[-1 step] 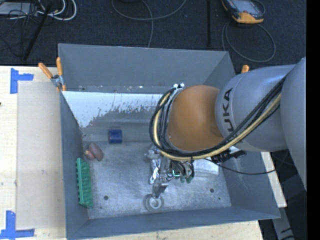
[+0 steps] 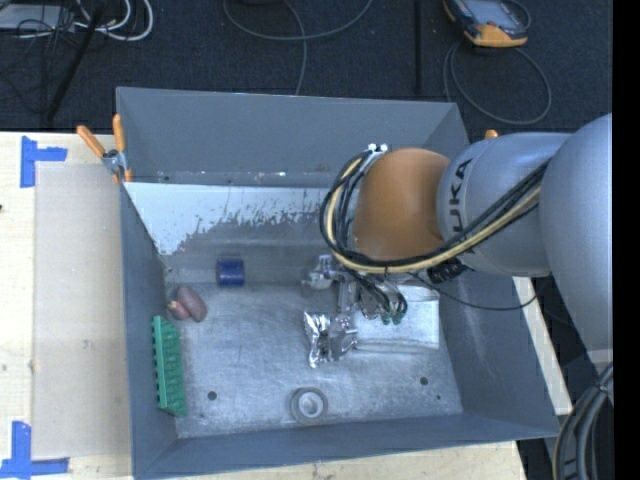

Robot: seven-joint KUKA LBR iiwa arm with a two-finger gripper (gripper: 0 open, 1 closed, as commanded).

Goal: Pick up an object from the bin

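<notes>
- Jaws hang low over the bin's (image 2: 290,128) mid-floor; whether spread or pressed together, I cannot tell.
- Pale flat sheet (image 2: 418,323) lies just beside them, likely the nearest pick.
- Blue block (image 2: 231,272), pinkish lump (image 2: 187,305) and green comb (image 2: 168,365) sit well apart leftward, so the approach looks unobstructed.
</notes>
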